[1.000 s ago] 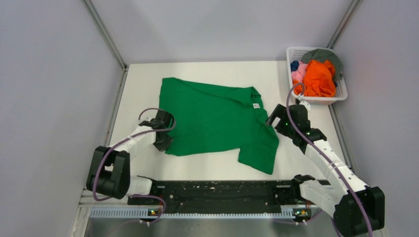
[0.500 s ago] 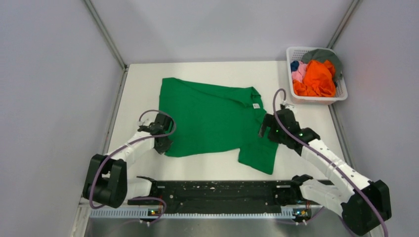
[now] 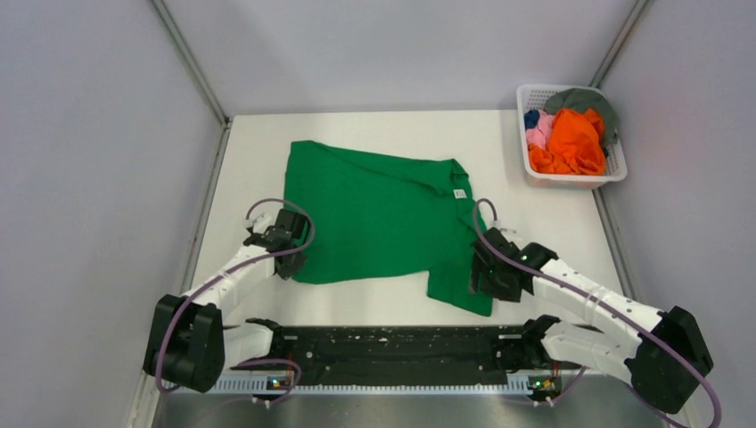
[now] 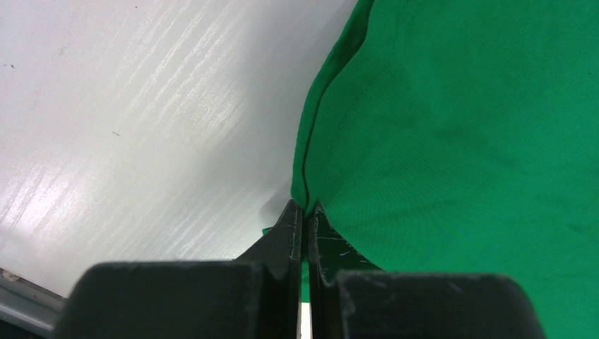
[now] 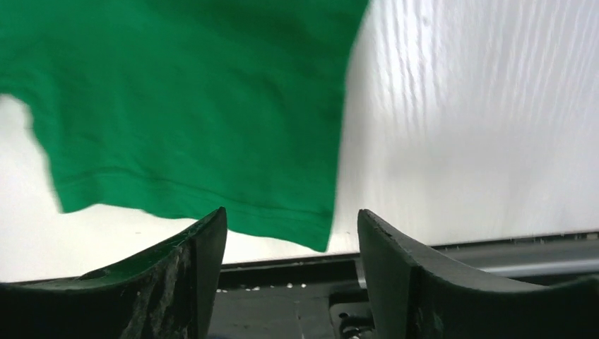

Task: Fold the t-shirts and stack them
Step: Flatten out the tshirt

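Note:
A bright green t-shirt (image 3: 383,218) lies spread on the white table, its small white tag (image 3: 461,193) near the collar at the right. My left gripper (image 3: 292,264) is shut on the shirt's near left corner; in the left wrist view the closed fingertips (image 4: 305,210) pinch a green fold (image 4: 452,127). My right gripper (image 3: 479,278) is open, just above the near right sleeve hem (image 5: 212,127), which lies between the spread fingers (image 5: 201,240) in the right wrist view. Orange, pink, blue and grey shirts (image 3: 571,138) sit piled in the basket.
A white lattice basket (image 3: 615,169) stands at the table's far right corner. A black rail (image 3: 392,343) runs along the near edge between the arm bases. Grey walls close in the left, right and back sides.
My right gripper has moved from beside the collar toward the near edge, down to the right sleeve. My left gripper drew the shirt's corner slightly nearer and stayed shut.

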Motion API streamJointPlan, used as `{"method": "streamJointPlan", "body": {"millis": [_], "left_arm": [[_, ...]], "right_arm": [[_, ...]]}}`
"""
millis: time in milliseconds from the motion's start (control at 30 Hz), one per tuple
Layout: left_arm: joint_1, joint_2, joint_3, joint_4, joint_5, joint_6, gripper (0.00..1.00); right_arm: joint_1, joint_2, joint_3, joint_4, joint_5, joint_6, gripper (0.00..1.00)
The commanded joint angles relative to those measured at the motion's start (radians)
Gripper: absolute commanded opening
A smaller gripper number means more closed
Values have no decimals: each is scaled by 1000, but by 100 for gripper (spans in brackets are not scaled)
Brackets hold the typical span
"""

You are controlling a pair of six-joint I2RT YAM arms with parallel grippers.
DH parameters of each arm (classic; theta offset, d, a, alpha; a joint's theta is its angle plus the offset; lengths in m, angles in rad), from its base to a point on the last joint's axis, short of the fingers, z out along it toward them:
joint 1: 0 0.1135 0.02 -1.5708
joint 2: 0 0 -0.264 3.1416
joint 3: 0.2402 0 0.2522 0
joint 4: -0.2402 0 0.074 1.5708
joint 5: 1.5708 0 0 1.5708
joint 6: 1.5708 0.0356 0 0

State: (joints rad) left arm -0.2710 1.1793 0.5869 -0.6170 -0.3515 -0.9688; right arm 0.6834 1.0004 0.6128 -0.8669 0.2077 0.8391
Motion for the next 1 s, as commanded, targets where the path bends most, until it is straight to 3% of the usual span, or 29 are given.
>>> {"method": "streamJointPlan", "body": {"millis": [0, 367, 433, 533, 700, 967], "left_arm": [[-4, -29, -13, 9, -24, 10, 0], [-4, -61, -19, 6, 6, 12, 0], [-4, -73, -20, 2, 14, 12, 0], [-4, -91, -11, -5, 45, 24, 0], [-5, -173, 90, -91, 78, 56, 0], [-5, -357, 448, -195, 116, 121, 0]], "right_arm": [[12, 1, -59, -38, -21, 87, 63], [20, 55, -151, 144, -83, 103, 36], [20, 65, -160, 164, -75, 109, 26], [19, 56, -157, 221, -44, 115, 2], [19, -62, -17, 242, 95, 71, 0], [18, -196, 344, 243, 327, -65, 0]]}}
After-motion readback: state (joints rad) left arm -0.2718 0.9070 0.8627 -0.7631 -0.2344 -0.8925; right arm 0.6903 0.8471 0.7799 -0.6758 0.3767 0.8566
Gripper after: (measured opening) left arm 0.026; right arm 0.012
